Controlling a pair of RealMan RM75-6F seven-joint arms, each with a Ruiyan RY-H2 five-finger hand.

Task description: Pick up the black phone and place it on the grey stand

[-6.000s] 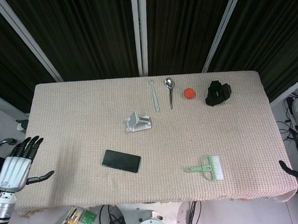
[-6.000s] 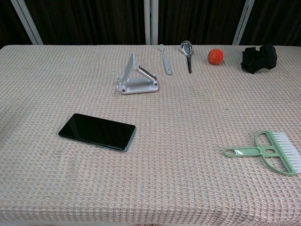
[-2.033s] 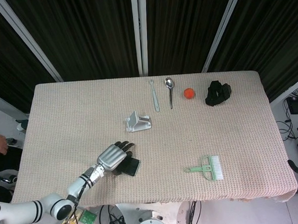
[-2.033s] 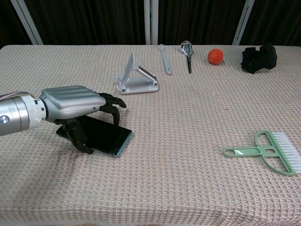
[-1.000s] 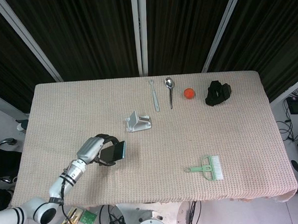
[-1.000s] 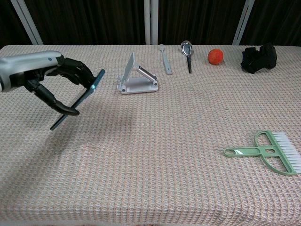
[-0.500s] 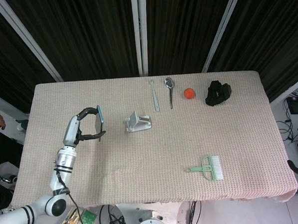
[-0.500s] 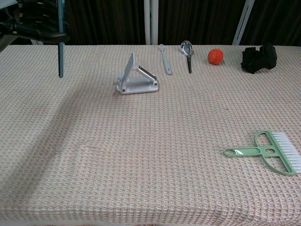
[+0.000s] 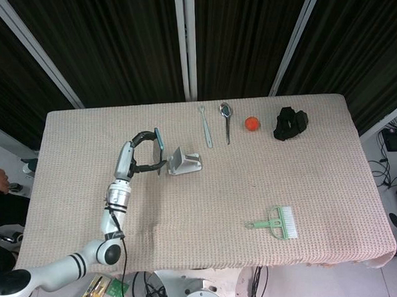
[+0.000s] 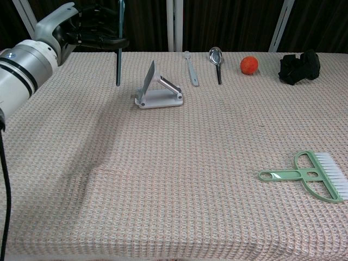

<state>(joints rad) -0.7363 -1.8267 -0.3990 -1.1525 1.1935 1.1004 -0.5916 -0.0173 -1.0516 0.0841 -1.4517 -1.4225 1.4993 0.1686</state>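
Your left hand (image 9: 140, 153) grips the phone (image 10: 118, 43) on edge, raised just left of the stand (image 9: 183, 162) on the table's far half.

Even, bright overhead light on the beige woven counter (image 10: 206, 163); soft faint shadows, no glare. Both views sharp; the background stays dark.

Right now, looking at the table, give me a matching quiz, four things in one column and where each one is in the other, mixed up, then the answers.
Things:
1. phone
2. stand
3. brush
4. ball

Places:
A. near right of the table
B. held upright in the left hand
C. far side, between spoon and black object
D. on the cloth, just right of the phone

Pairs: 1-B, 2-D, 3-A, 4-C
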